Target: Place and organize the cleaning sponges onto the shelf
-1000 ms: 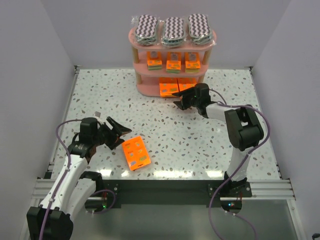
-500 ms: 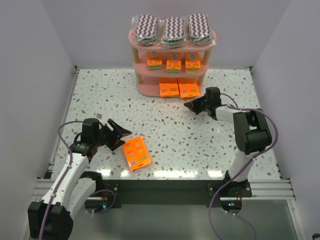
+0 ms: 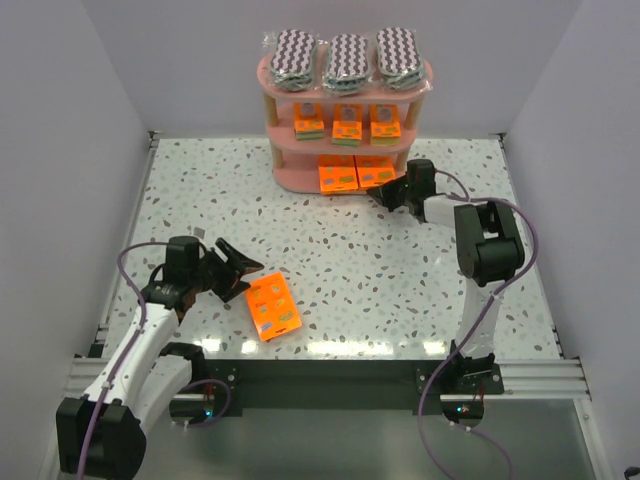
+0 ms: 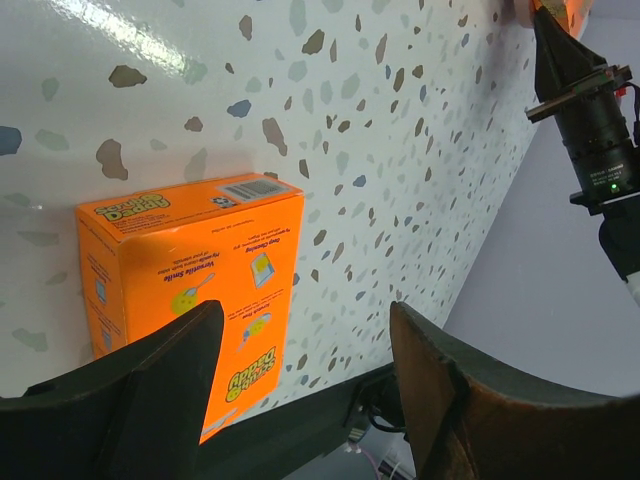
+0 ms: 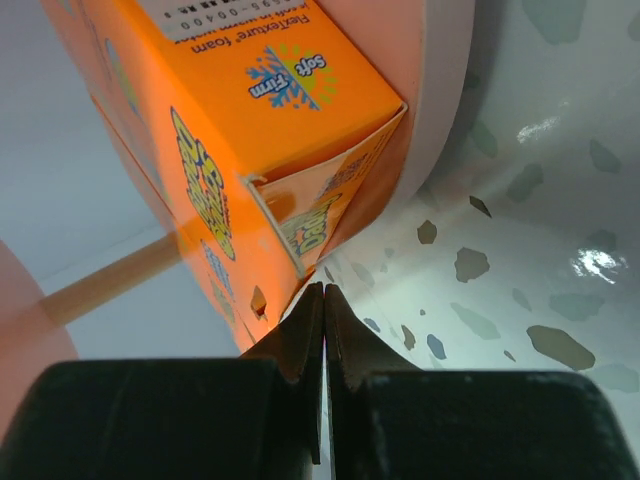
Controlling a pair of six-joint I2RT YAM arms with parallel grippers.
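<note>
Spreading under everything, table: the speckled white table (image 3: 430, 290) is carrying the shelf at its far side and one loose packet near the front.
Shelf: the pink three-tier shelf (image 3: 290, 180) is standing upright at the far middle of the table, with all three boards loaded.
Right gripper: the right gripper (image 3: 385, 190) is reaching to the right end of the shelf's bottom board. Its jaws are pressed fully together with nothing between them. In the right wrist view its tips are sitting right at the lower corner flap of the right-hand packet there, and it is not clear whether they are touching it.
Left gripper: the left gripper (image 3: 248, 277) is hanging low over the near-left part of the table. Its jaws are spread wide and are clasping nothing.
Loose packet: the large orange packet (image 3: 273, 307) is lying flat on the table just ahead of the left gripper's spread fingers. In the left wrist view it is sitting mostly in front of the left-hand finger and reaching partly across the gap, and it is not being pinched.
Bottom board: two orange packets (image 3: 338, 176) are lying side by side.
Top board: three zigzag packs (image 3: 346, 60) are lying side by side, each running front to back.
Middle board: three small orange packets (image 3: 347, 126) are standing in a row.
</note>
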